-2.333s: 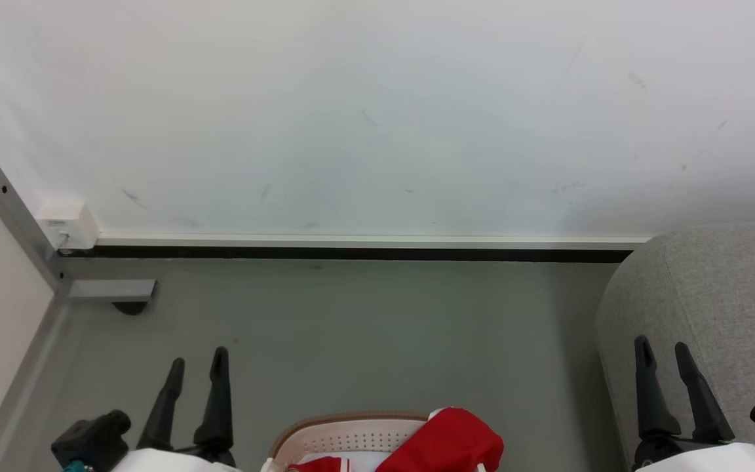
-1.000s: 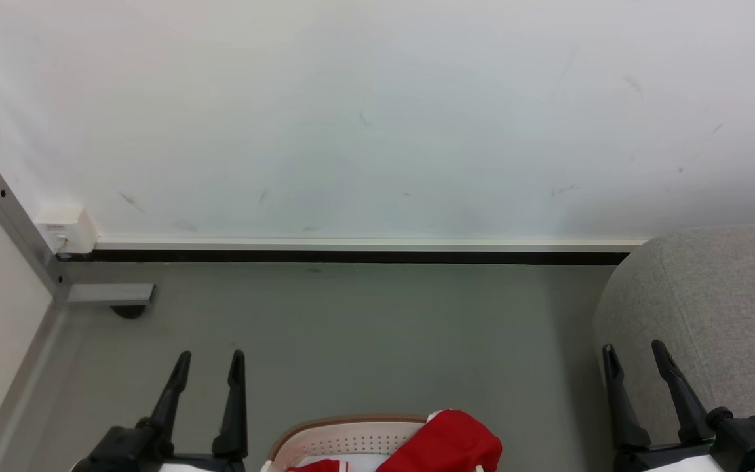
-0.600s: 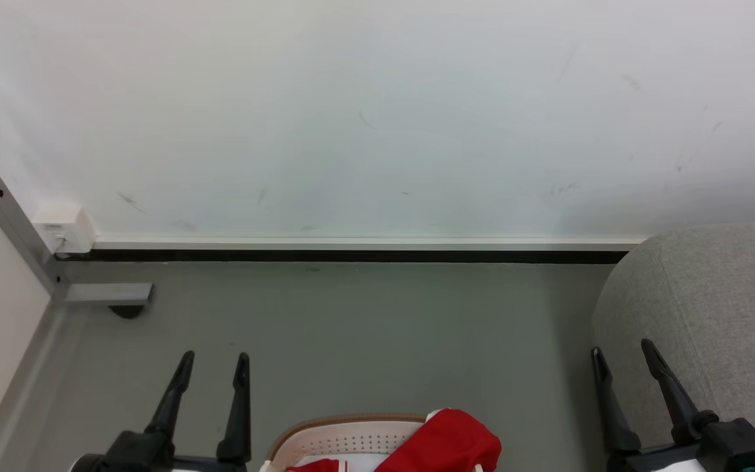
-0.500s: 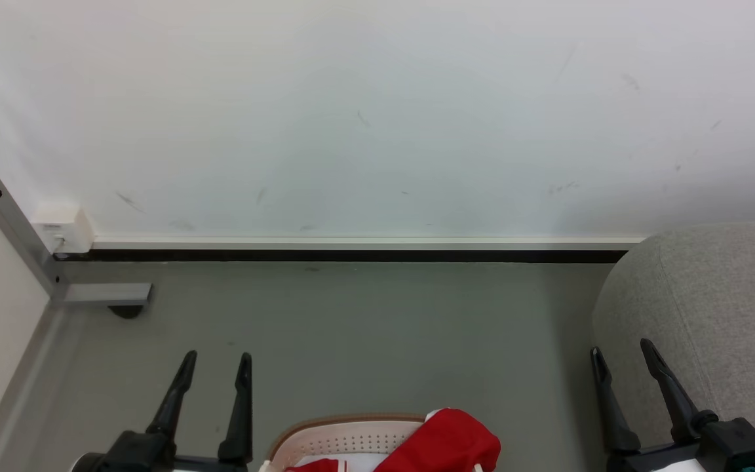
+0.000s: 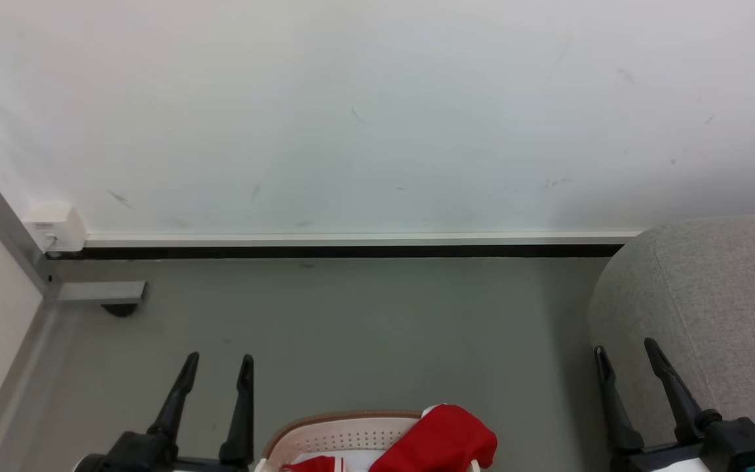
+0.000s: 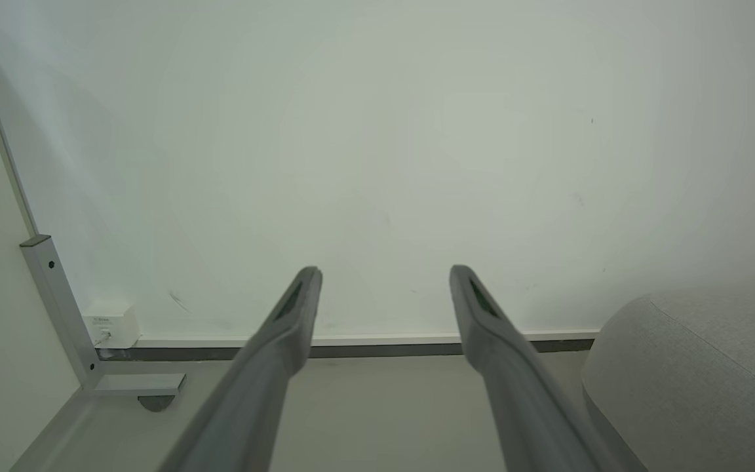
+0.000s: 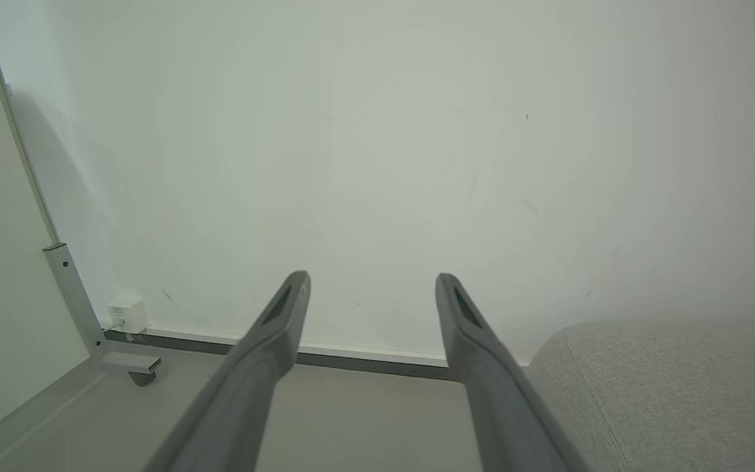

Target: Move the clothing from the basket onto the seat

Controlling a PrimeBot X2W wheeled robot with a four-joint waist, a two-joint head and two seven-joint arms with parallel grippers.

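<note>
left gripper (image 5: 219, 356) spread, empty | right gripper (image 5: 624, 345) spread, empty | risk: clothing (image 5: 443, 442) may snag on basket (image 5: 345, 436), dragging it

The basket (image 5: 341, 434) sits on the floor (image 5: 364, 321), between the left pincer (image 5: 219, 358) and the right pincer (image 5: 624, 347). The clothing (image 5: 443, 446) lies in it, heaped toward its right side. The seat (image 5: 718, 295) stands right of the basket, before the wall (image 5: 377, 118).

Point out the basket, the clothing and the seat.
laundry basket (image 5: 345, 438): head view, perforated far wall.
red clothing (image 5: 444, 440): head view, bunched red fabric.
grey seat (image 5: 712, 295): head view, rounded upholstered side.
</note>
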